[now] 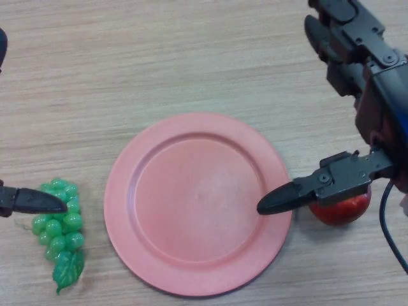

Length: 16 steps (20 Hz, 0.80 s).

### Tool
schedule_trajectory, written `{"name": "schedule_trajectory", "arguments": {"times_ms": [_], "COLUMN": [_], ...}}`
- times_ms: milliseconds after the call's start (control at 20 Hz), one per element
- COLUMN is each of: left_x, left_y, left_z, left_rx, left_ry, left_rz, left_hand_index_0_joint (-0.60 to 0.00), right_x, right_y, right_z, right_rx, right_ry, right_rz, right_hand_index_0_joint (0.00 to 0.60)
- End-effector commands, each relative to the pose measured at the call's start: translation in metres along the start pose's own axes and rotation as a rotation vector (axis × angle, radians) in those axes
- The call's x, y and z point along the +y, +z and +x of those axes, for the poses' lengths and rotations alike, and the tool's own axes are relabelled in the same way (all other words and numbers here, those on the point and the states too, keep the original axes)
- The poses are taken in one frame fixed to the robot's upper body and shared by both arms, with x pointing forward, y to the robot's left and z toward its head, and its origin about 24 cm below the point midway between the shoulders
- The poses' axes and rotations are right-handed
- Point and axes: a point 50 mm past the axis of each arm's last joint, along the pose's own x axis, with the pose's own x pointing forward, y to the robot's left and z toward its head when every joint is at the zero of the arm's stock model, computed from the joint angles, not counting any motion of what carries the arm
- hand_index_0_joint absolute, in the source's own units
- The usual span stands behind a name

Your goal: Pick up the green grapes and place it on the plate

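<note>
Grapes (pixel 59 224) lie on the worktop (pixel 191 57), just left of the empty plate (pixel 197 204). Our left robot hand (pixel 29 201) hovers open above them; right robot hand (pixel 344 95) hangs open. We should close around the cluster's middle.

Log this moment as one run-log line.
left hand over green grapes, not lifted | plate empty | right hand open above plate rim, red fruit beneath
</note>
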Motion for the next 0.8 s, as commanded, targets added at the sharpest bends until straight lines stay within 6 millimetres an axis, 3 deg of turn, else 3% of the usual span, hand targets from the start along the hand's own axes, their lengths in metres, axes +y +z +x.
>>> {"name": "schedule_trajectory", "arguments": {"times_ms": [50,600,800], "left_x": [0.012,-0.002,0.006], "left_y": [0.032,0.015,0.004], "left_z": [-0.005,-0.012,-0.032], "left_rx": [-0.204,-0.142,-0.109], "left_ry": [0.07,0.129,0.174], "left_rz": [0.171,0.198,0.268], "left_hand_index_0_joint": [0.0,0.0,0.0], "right_x": [-0.008,-0.006,-0.003], "right_y": [0.028,0.024,0.021], "right_z": [-0.001,0.003,0.005], "right_rx": [-0.224,-0.219,-0.212], "right_ry": [-0.035,0.0,0.015], "right_rz": [-0.046,-0.026,-0.009], "right_hand_index_0_joint": [0.0,0.0,0.0]}}
